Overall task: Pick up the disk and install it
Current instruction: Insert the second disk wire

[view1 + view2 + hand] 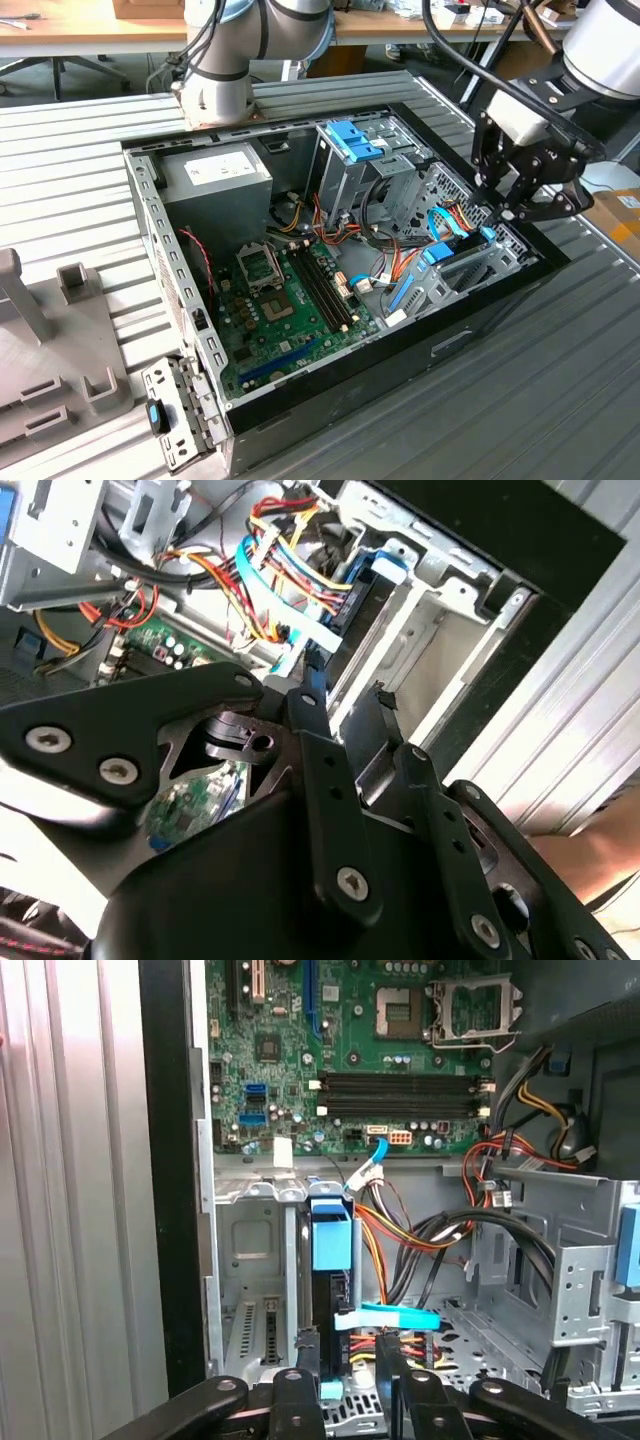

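The gripper (520,205) hangs over the open computer case (300,385), at about three o'clock in the exterior view, its black fingers (297,1408) reaching down to the drive bay (255,1290) at the case's edge. The disk (330,1305) stands on edge in that bay, its blue tab (331,1235) uppermost, near the motherboard (350,1050) and a bundle of orange and blue cables (285,575).

In the first wrist view the fingertips sit either side of the disk's near end, so the jaws look partly closed about it, though contact is hard to confirm. The work seems to be at the seating stage. Finishing would call for a straight, even push along the bay, clear of the cables.
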`<state>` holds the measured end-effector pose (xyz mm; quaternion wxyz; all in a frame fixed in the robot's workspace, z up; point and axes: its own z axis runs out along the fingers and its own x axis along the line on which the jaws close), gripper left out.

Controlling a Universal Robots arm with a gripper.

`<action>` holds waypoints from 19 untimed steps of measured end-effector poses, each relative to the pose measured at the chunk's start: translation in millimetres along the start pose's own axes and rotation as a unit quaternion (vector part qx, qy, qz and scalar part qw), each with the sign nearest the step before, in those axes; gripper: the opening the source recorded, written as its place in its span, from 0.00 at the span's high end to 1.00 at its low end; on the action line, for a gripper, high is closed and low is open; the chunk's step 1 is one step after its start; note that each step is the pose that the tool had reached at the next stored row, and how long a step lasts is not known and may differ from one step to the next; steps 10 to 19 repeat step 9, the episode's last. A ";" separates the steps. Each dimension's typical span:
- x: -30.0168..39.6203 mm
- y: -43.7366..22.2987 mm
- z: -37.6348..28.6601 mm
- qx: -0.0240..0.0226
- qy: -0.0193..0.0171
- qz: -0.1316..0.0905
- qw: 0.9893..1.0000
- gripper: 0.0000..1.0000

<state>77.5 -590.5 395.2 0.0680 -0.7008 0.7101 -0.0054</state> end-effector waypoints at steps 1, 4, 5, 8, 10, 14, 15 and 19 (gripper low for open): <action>-1.4 -0.5 0.1 -0.006 0.001 0.001 1.000 0.64; -5.6 -0.7 0.6 -0.020 0.004 0.002 1.000 0.64; -5.6 -0.7 0.6 -0.020 0.004 0.002 1.000 0.64; -5.8 -0.7 0.6 -0.021 0.005 0.002 1.000 0.64; -5.8 -0.7 0.6 -0.021 0.005 0.002 1.000 0.64; -5.8 -0.7 0.6 -0.021 0.005 0.002 1.000 0.64; -5.8 -0.7 0.6 -0.021 0.005 0.002 1.000 0.64; -5.8 -0.7 0.6 -0.021 0.005 0.002 1.000 0.64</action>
